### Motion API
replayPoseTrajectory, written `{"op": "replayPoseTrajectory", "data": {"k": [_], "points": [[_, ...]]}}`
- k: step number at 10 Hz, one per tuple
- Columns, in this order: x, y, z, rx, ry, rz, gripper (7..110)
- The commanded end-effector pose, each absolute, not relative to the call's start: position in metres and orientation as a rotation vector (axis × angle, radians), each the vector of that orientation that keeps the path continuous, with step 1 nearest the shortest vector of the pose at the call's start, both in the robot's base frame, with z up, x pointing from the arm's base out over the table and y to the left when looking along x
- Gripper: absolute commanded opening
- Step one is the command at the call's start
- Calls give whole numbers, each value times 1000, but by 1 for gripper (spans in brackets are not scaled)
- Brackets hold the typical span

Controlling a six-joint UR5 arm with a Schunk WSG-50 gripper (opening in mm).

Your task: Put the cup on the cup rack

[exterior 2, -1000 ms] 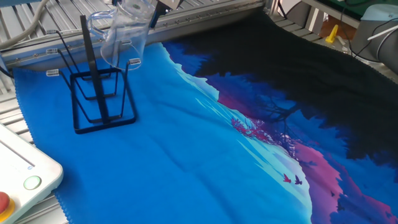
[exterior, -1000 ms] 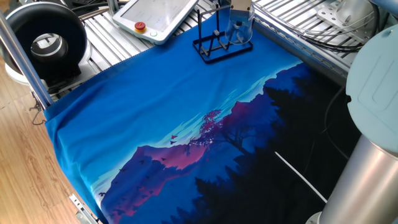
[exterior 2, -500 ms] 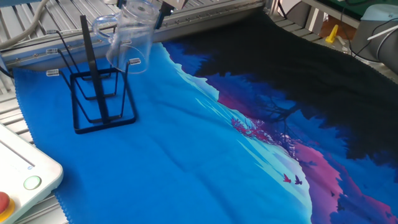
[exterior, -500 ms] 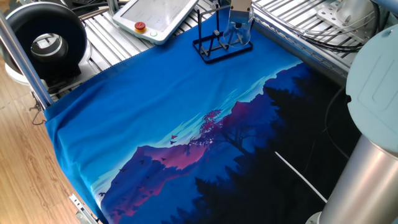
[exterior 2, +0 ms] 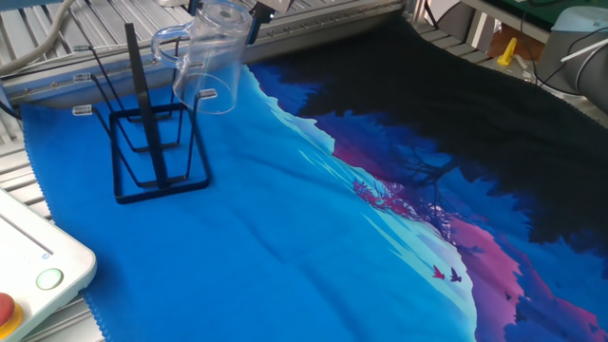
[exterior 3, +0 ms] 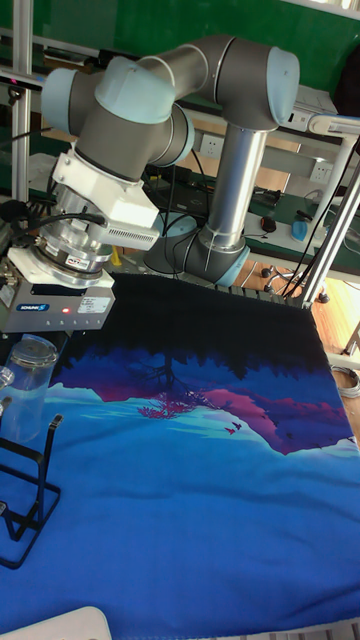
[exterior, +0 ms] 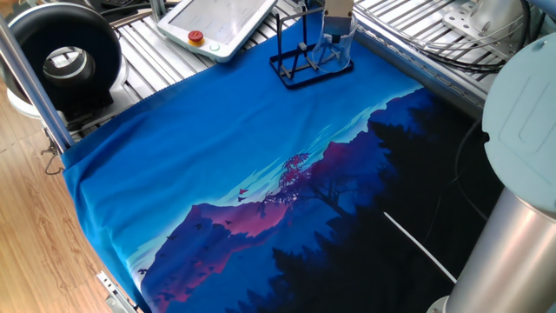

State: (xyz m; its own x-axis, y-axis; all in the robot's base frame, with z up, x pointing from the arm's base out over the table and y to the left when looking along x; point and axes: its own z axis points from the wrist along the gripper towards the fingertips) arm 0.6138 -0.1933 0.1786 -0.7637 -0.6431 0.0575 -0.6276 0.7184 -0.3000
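Clear glass cup (exterior 2: 211,59); rack (exterior 2: 152,152) seemingly matt metal.

Hand (exterior 3: 30,335) low over far corner.

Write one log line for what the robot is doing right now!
stage: placing | gripper: shut on clear glass mug | mug: upside down, held over small black wire rack, not yet resting on it
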Motion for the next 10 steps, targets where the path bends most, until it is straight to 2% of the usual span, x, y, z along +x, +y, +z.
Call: {"op": "replayPoseTrajectory", "data": {"k": [1, 10], "points": [[607, -190, 177, -1074, 2888, -431, 66], [604, -190, 177, -972, 2923, -425, 66]]}}
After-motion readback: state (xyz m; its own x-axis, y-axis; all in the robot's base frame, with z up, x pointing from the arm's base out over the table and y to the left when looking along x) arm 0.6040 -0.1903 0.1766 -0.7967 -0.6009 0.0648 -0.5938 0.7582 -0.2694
